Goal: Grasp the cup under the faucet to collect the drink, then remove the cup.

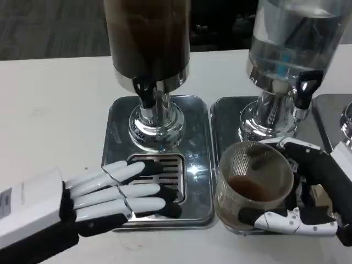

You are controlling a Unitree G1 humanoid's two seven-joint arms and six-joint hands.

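Head view: the right hand [308, 190] gripped the cup [254, 184], part-filled, at the right tray's [225, 118] front-left corner, clear of the faucet [146, 93], while the left hand [118, 198], fingers apart, hovered over the left tray's grate [165, 165]; withdrawal should be level and slow.

Cup [254, 184] right of drip tray [198, 159], before clear dispenser [289, 55].
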